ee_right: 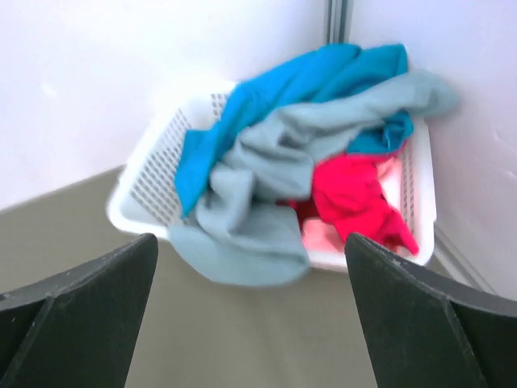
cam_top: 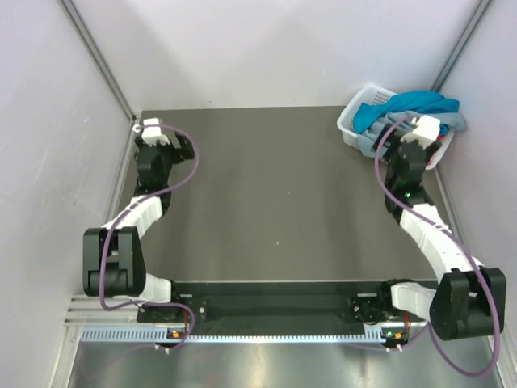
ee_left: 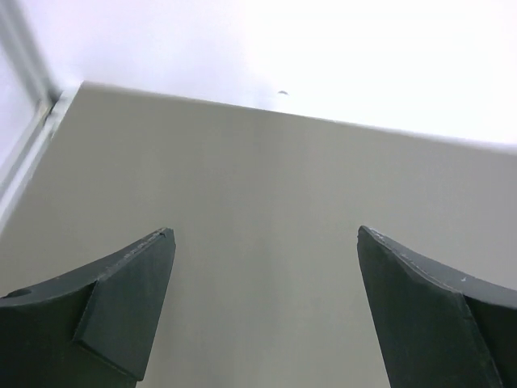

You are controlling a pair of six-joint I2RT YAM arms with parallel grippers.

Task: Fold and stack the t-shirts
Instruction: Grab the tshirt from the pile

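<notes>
1. The three soft cloth t-shirts are lying tangled in the white plastic lattice basket (ee_right: 149,187) at the far right corner of the dark grey surface (cam_top: 275,202). The bright teal-blue t-shirt (ee_right: 283,89) is draping across the top. The dusty grey-blue t-shirt (ee_right: 258,194) is spilling over the front rim. The red-pink t-shirt (ee_right: 355,190) is sitting lower, at the right.
2. Because the shirts are overlapping, a pinch on the grey-blue one is likely risking a second shirt coming out with it.
3. Nothing is bracing the basket, which looks light. A pull on snagged cloth could be tipping or sliding it.
4. The right gripper (ee_right: 250,246) is hovering just in front of the basket, fingers spread wide and holding nothing. Closing too low could be catching the lattice rim rather than cloth.
5. The left gripper (ee_left: 265,234) is likewise spread and empty over bare surface at the far left, well apart from the basket, so it is not placed to steady anything.
</notes>
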